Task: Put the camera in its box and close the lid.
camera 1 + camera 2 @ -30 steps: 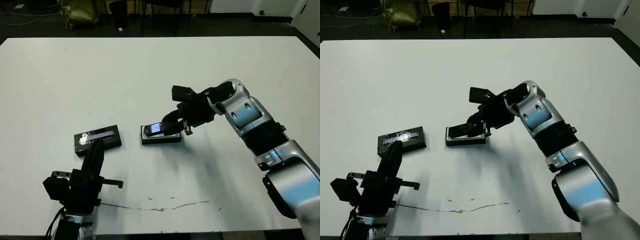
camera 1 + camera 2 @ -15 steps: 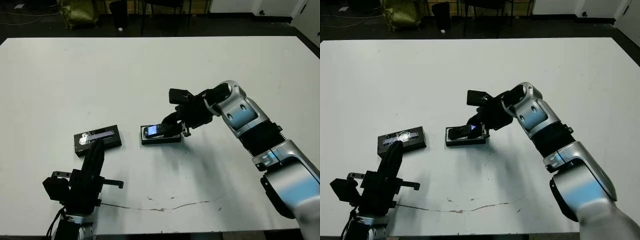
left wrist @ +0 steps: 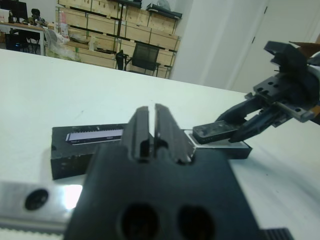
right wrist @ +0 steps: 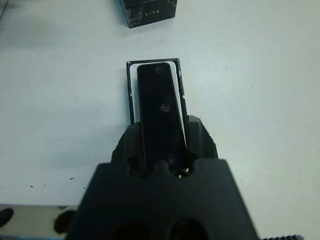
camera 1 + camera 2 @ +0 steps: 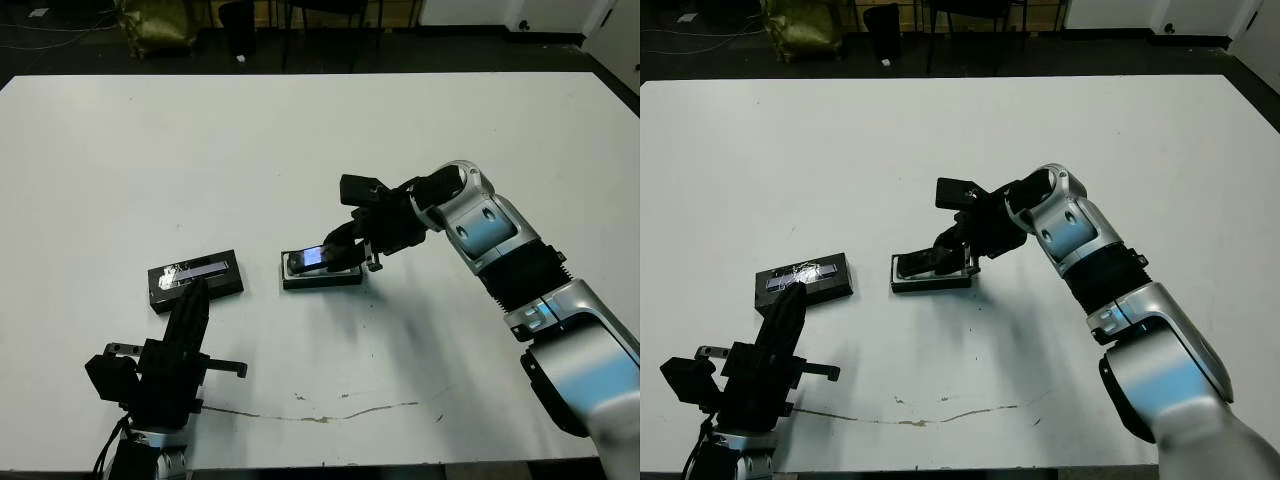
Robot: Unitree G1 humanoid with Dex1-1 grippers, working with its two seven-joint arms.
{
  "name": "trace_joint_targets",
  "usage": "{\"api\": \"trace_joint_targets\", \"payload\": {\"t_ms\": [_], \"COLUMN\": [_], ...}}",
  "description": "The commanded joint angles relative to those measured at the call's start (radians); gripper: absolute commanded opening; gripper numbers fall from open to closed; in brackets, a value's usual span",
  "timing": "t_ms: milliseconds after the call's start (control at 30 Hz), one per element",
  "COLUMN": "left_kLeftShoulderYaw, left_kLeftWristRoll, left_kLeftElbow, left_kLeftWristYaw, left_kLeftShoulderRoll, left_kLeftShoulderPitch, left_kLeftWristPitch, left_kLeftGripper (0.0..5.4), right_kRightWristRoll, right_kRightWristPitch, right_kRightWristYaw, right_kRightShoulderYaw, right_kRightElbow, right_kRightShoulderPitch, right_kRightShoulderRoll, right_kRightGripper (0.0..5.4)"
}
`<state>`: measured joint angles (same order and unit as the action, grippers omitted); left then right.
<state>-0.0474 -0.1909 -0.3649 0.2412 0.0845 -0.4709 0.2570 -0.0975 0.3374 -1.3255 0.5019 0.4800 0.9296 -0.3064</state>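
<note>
Over the shallow black white-lined box (image 5: 322, 278) mid-desk, the slim black camera (image 5: 318, 258) was held tilted, clamped by the right gripper (image 5: 352, 250) fingers; insertion was judged under way. Levelling and release remained. The left gripper (image 3: 148, 131) fingers were closed, empty, beside the striped black lid (image 5: 195, 280).

The camera (image 5: 322, 258) is black with a bluish glowing screen, and the box (image 5: 322, 277) is black with a white lining. The lid (image 5: 195, 281) is black with a pale silvery-blue stripe. The desk (image 5: 300, 140) is white with a thin dark scratch near its front edge.
</note>
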Motion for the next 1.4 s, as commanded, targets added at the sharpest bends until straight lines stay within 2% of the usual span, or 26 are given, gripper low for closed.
{"api": "trace_joint_targets", "payload": {"t_ms": [33, 367, 433, 633, 867, 1000, 1167, 1400], "left_kLeftShoulderYaw": [0.006, 0.005, 0.004, 0.004, 0.002, -0.002, -0.001, -0.005], "left_kLeftWristRoll": [-0.009, 0.005, 0.005, 0.001, -0.003, -0.013, -0.016, -0.008], "left_kLeftElbow": [0.011, 0.010, 0.012, 0.012, 0.013, 0.010, 0.014, 0.020], "left_kLeftWristYaw": [0.003, 0.000, 0.000, 0.003, 0.003, 0.007, 0.006, 0.006], "left_kLeftShoulderRoll": [-0.038, -0.038, -0.036, -0.037, -0.035, -0.034, -0.031, -0.030], "left_kLeftShoulderPitch": [-0.050, -0.052, -0.054, -0.055, -0.057, -0.063, -0.065, -0.065], "left_kLeftWristPitch": [-0.024, -0.022, -0.018, -0.016, -0.019, -0.017, -0.018, -0.005], "left_kLeftGripper": [0.00, 0.00, 0.00, 0.00, 0.00, 0.00, 0.00, 0.00], "right_kRightWristRoll": [-0.025, -0.022, -0.036, -0.063, -0.069, -0.072, -0.075, -0.075], "right_kRightWristPitch": [0.008, 0.028, 0.012, 0.025, 0.053, 0.038, 0.077, 0.035], "right_kRightWristYaw": [0.004, -0.009, -0.010, -0.001, -0.009, -0.009, -0.006, 0.011], "right_kRightShoulderYaw": [0.022, 0.022, 0.035, 0.054, 0.066, 0.073, 0.080, 0.082], "right_kRightElbow": [-0.012, -0.020, -0.025, -0.045, -0.033, -0.038, -0.051, -0.071], "right_kRightShoulderPitch": [0.005, 0.002, 0.004, 0.007, 0.013, 0.007, 0.003, -0.017], "right_kRightShoulderRoll": [-0.005, -0.008, -0.013, -0.013, 0.008, 0.013, 0.021, 0.024], "right_kRightGripper": [0.62, 0.62, 0.62, 0.62, 0.62, 0.62, 0.62, 0.61]}}
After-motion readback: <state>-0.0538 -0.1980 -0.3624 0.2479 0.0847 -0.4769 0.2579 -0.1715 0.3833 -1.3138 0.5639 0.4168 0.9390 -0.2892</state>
